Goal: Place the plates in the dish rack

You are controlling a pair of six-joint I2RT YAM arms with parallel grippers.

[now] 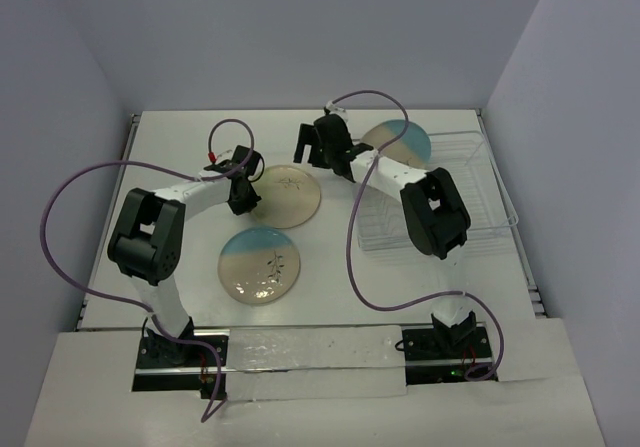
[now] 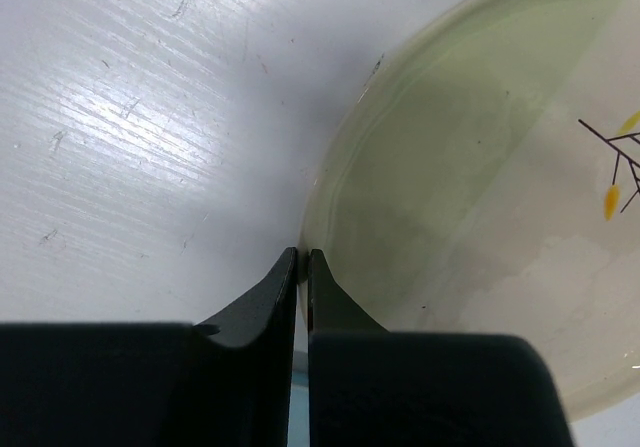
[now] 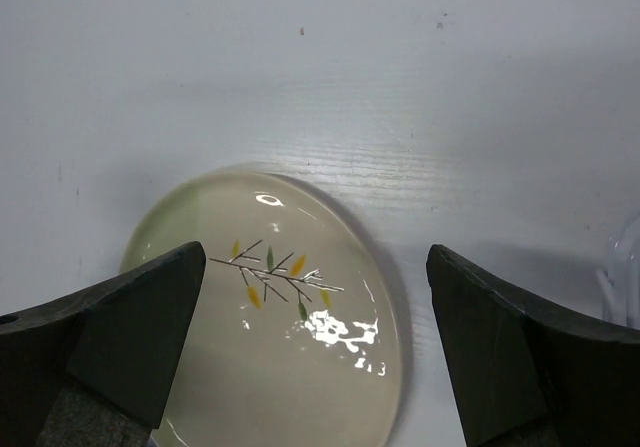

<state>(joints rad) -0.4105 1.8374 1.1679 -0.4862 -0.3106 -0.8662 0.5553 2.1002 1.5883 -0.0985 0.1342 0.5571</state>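
Presently the step in hand is the pick-up of the first of two plates that lie flat on the table (image 1: pixel 180 147). My left claw (image 2: pixel 302 267) is clenched to a narrow slit on the near-left rim of the cream plate (image 2: pixel 480 217): one finger sits over the glazed inside, the other outside, against the table. The plate lies flat, so I judge the lift not yet begun.

My right claw (image 3: pixel 315 257) hangs released, its jaws spread wide and grasping nothing, above the table on the far side of the same plate, whose sprig drawing shows between its fingers.

Next move, as I judge it: close my right claw on the plate's far rim, then open my left. That calls for a firm hold on a thin, slick rim; my right arm lies across the rack's left part.

Containers: the dish rack stands at the right of the table. One blue-and-cream plate (image 1: pixel 400 139) shows at its far-left corner, apparently inside; whether it stands between dividers I cannot tell. The other blue-and-cream plate (image 1: pixel 260 265) lies flat on the table, near the cream one and toward my bases.
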